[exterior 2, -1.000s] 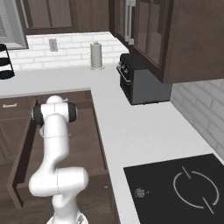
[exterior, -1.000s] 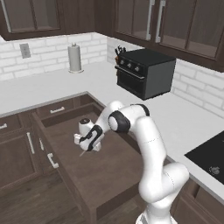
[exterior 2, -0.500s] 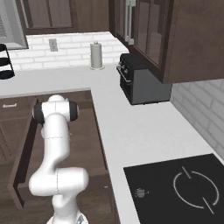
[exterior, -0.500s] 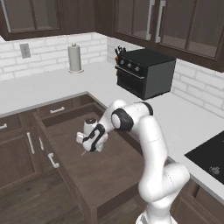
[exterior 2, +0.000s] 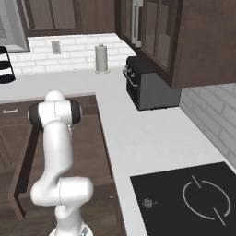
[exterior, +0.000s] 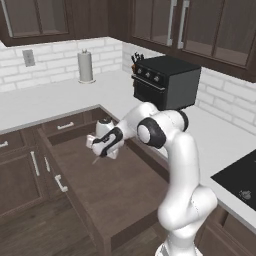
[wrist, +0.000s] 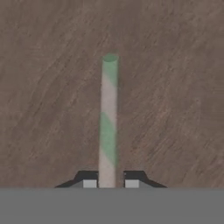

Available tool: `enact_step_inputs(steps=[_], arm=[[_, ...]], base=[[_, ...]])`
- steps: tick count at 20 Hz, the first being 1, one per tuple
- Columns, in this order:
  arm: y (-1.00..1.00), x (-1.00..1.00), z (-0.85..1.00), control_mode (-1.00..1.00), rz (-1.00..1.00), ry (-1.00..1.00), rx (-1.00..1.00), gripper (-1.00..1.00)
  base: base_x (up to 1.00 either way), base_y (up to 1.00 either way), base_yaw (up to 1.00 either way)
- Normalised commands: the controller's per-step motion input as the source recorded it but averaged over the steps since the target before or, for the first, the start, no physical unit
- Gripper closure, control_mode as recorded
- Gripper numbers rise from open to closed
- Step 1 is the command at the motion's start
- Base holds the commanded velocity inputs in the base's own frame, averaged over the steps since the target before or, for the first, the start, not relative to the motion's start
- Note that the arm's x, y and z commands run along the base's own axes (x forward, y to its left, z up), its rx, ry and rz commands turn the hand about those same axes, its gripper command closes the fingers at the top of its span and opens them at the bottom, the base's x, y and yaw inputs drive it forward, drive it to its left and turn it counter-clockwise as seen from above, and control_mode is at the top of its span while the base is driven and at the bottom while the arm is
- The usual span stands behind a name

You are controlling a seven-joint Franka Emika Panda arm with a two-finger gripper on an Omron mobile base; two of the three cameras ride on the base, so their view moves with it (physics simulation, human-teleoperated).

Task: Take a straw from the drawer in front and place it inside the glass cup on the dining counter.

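Hand point(exterior: 96, 156) is clamped on the straw point(wrist: 108, 122), fingertips point(wrist: 89, 180) pinching its base on both sides; hand view shows it green-and-pale striped, pointing away over bare brown wood. In the left base view the hand hangs above the open drawer point(exterior: 112, 192), near its back left part, well clear of the side walls and front edge; straw there is just a faint sliver below the hand, hard to make out. White counter point(exterior 2: 138, 138) borders the drawer's right. In the right base view the arm's shoulder hides the hand
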Motion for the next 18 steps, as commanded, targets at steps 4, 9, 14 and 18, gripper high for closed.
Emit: enact_step_inputs(steps=[4, 9, 14, 18], arm=[[0.0, -0.03, 1.0, -1.0, 0.02, 0.07, 0.02, 1.0], [-0.01, -0.39, 1.0, -1.0, 0.08, 0.02, -0.01, 1.0], [-0.12, -0.87, 1.0, -1.0, 0.18, -0.04, -0.09, 1.0], [-0.33, -1.0, 0.95, -1.0, 0.27, -0.2, -0.09, 1.0]], base=[[0.0, 0.0, 0.0], [0.0, 0.0, 0.0], [0.0, 0.0, 0.0], [0.0, 0.0, 0.0]])
